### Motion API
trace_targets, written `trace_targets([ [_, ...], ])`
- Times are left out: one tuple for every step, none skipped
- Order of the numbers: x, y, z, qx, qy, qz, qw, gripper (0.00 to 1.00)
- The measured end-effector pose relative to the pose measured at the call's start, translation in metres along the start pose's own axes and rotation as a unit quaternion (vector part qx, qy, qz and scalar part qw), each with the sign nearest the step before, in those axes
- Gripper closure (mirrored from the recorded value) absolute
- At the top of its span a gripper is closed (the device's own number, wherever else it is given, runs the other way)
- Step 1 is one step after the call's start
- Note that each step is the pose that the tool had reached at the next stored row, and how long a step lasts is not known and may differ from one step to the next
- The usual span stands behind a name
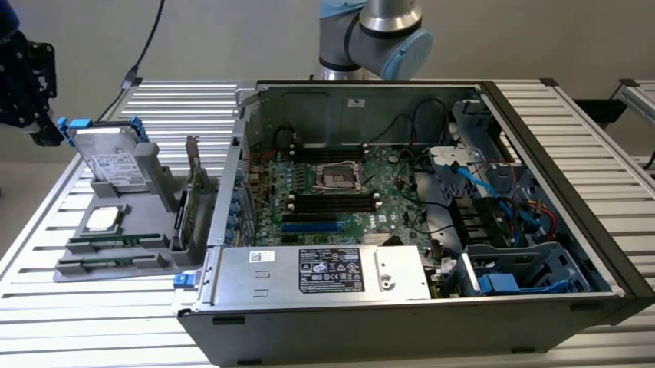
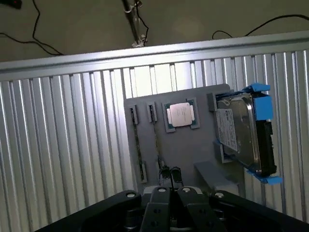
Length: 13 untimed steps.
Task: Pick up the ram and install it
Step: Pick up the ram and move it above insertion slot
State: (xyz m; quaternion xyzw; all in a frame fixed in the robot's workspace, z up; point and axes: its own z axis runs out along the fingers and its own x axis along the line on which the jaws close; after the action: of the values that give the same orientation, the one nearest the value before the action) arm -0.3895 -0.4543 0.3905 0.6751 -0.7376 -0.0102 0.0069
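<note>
Jaws clenched on nothing, near one grey holder (image 2: 193, 145) with two ram sticks (image 1: 113, 241), one processor (image 2: 181, 115), one hard drive (image 2: 244, 133).

The ram (image 1: 115, 241), a thin green stick, stands on edge in a slot of the grey holder (image 2: 193, 150)

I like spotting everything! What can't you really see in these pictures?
- Exterior view: the label on the ram is too small to make out.
- Exterior view: the power supply hides the near edge of the motherboard.
- Wrist view: the shut fingers cover part of the gray holder.
- Wrist view: the print on the hard drive is too small to read.
</note>
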Motion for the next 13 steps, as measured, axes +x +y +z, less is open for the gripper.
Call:
trace_targets([
  [0.0, 0.0, 0.0, 0.0, 0.0002, -0.009, 1.0, 0.9],
  [0.0, 0.0, 0.0, -0.0001, 0.0005, -0.018, 0.9998, 0.9],
  [0.0, 0.0, 0.0, -0.0001, 0.0007, -0.028, 0.9996, 0.9],
  [0.0, 0.0, 0.0, -0.0001, 0.001, -0.037, 0.9993, 0.9],
  [0.0, 0.0, 0.0, -0.0002, 0.0012, -0.046, 0.999, 0.9],
  [0.0, 0.0, 0.0, -0.0002, 0.0014, -0.055, 0.9985, 0.9],
  [0.0, 0.0, 0.0, -0.0002, 0.0017, -0.063, 0.998, 0.9],
  [0.0, 0.0, 0.0, -0.0003, 0.0019, -0.073, 0.9973, 0.9],
  [0.0, 0.0001, 0.0, -0.0002, 0.0021, -0.079, 0.9968, 0.9],
  [0.0, 0.0002, 0.0, -0.0002, 0.0022, -0.082, 0.9966, 0.9],
  [0.0, 0.0002, 0.0, -0.0002, 0.0022, -0.082, 0.9966, 0.9],
  [0.0, 0.0002, -0.0001, -0.0002, 0.0022, -0.082, 0.9966, 0.9],
  [0.0, 0.0002, -0.0001, -0.0002, 0.0022, -0.082, 0.9966, 0.9],
])
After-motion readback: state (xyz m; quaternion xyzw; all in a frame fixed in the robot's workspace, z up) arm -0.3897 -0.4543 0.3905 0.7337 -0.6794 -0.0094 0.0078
